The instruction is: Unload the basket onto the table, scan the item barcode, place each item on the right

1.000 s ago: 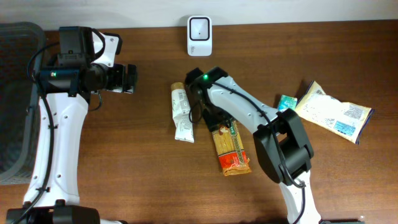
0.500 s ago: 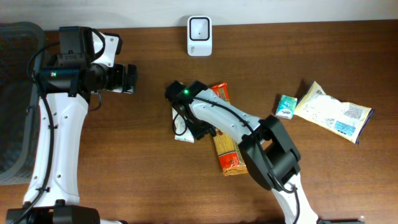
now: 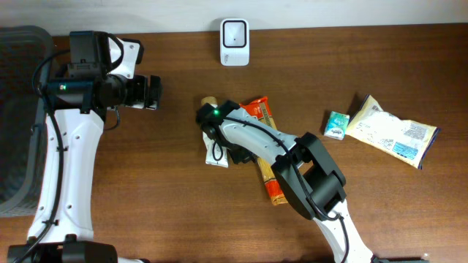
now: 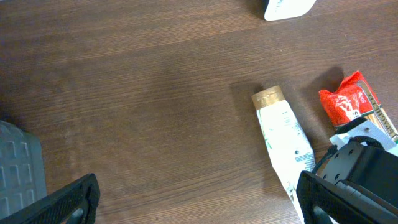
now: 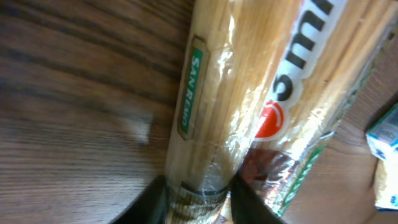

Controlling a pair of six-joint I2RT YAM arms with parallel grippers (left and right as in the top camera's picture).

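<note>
Starting at the right claw [image 5: 200, 200]: it's clamped across the narrow width of the spaghetti pack [image 5: 211, 93], one finger on each long side, with the pack tipped up on its long edge. My guess is it's light, and stiff along its length as a bundle, but the strands will snap if it's bent or squeezed hard. The clear wrap looks slick and crinkly, so it could slide or twist in the grip. I'd hold it across the width near the middle so neither end droops, though the arm hides exactly where along the pack the grip sits. I can't spot the barcode from here. A white tube [image 4: 283, 140] lies just beside the pack, so watch for dragging it along. The left claw [image 3: 156, 93] hangs spread wide, well apart and holding nothing. The scanner [image 3: 235, 33] sits at the far edge.
</note>
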